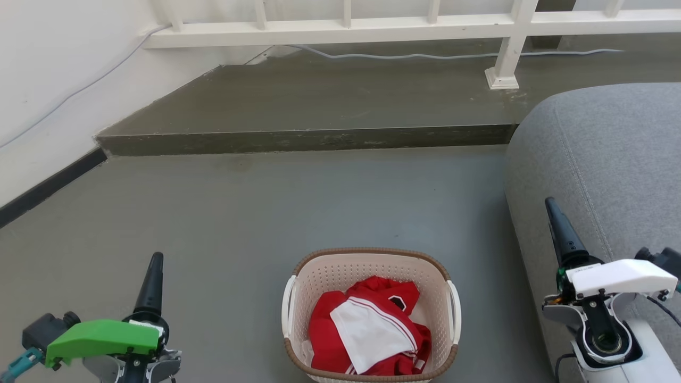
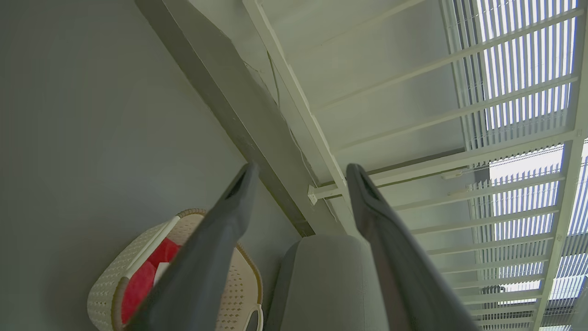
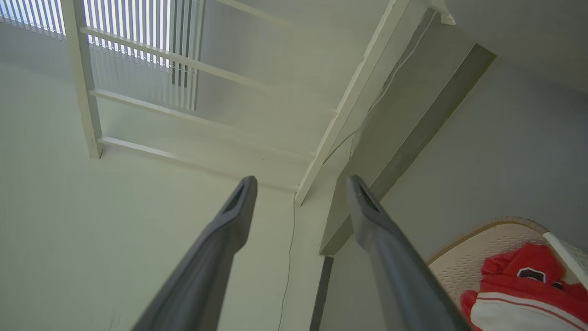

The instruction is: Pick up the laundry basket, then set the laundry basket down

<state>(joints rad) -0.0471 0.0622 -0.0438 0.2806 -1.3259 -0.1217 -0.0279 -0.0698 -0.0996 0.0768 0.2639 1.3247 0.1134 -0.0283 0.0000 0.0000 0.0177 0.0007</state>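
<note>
Balance is your main worry here. The laundry basket sits on the floor between your two grippers, close in front of the robot. It has red and white clothes heaped inside, and it is wider than either gripper. If you lift by one handle alone, or raise the two sides unevenly, it will likely tilt and spill the clothes. The thin white handles lie tight against the walls, so a finger that comes in off line could slide off, or shove the basket across the floor. On the right, the sofa stands just beside the arm and could catch it as you swing inward.

The left gripper has its fingers spread apart, with nothing between them and touching nothing. The right gripper is the same, spread and empty. Both hang well apart from the basket, one out to each side.
</note>
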